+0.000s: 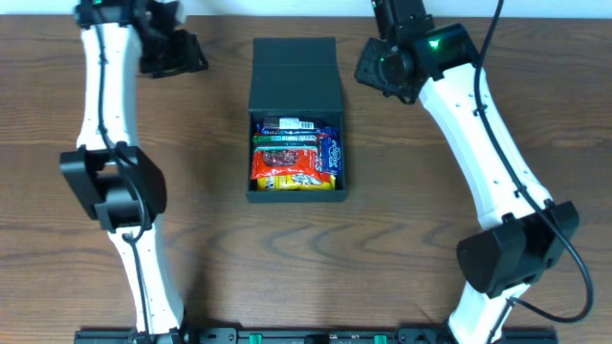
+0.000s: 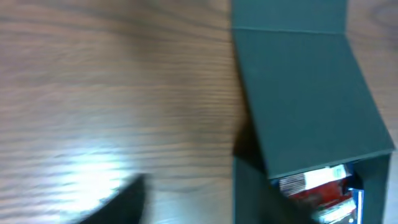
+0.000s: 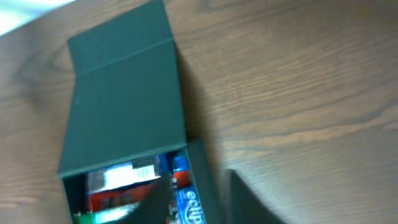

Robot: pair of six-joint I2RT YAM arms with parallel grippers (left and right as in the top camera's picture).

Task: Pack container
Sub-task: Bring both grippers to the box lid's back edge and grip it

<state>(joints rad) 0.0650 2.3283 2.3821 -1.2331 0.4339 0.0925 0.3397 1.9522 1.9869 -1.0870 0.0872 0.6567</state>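
Left gripper point(image 1: 191, 55) hangs above the table point(image 1: 210, 239), off to the left of the container point(image 1: 295, 197); right gripper point(image 1: 368, 72) hangs close by its right side; their fingers are partly apart; the container sits mid-table; its lid point(image 1: 295, 81) leans over the back half; bright snack packets point(image 1: 292, 162) fill the front.

White shells and bulky black joint housings mark the left arm point(image 1: 103, 86) and right arm point(image 1: 483, 134); a green light point(image 1: 435, 42) glows on the right, beside a thin black cable point(image 1: 578, 263).
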